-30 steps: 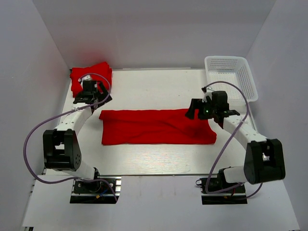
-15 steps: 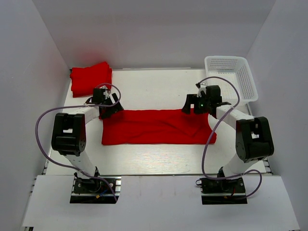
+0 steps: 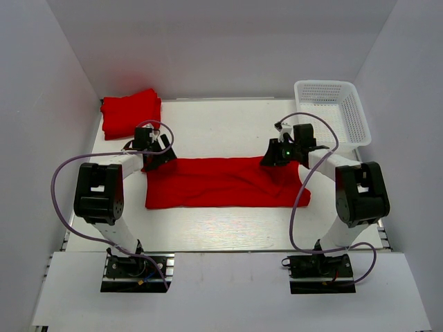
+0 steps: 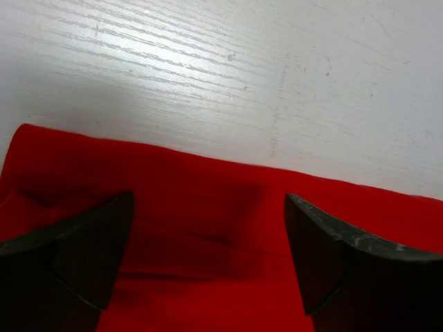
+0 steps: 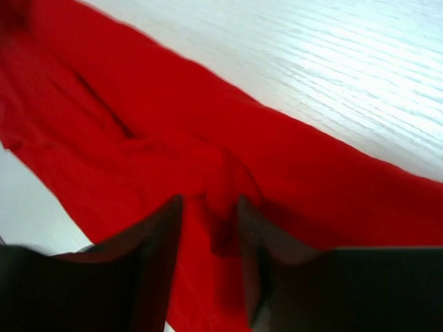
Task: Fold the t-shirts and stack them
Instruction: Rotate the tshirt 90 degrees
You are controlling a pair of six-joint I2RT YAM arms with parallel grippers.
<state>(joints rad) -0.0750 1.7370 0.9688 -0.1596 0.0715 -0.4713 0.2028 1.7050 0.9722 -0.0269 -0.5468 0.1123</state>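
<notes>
A red t-shirt (image 3: 228, 181), folded into a long strip, lies across the middle of the white table (image 3: 221, 128). More folded red t-shirts (image 3: 130, 111) sit stacked at the far left corner. My left gripper (image 3: 158, 156) is low over the strip's far left corner, open, with flat cloth (image 4: 228, 263) between its fingers (image 4: 90, 249) in the left wrist view. My right gripper (image 3: 271, 156) is at the strip's far edge near the right end. Its jaws (image 5: 210, 200) stand close together with a bunched ridge of red cloth (image 5: 138, 104) between them.
A white mesh basket (image 3: 360, 117) stands at the far right corner, just behind the right arm. White walls close in the table on the left, back and right. Purple cables loop from both arms.
Both arms swung inward and down onto the shirt's far edge. The left gripper left the stack for the left corner. The right gripper's jaws began closing on the cloth in the last half second.
</notes>
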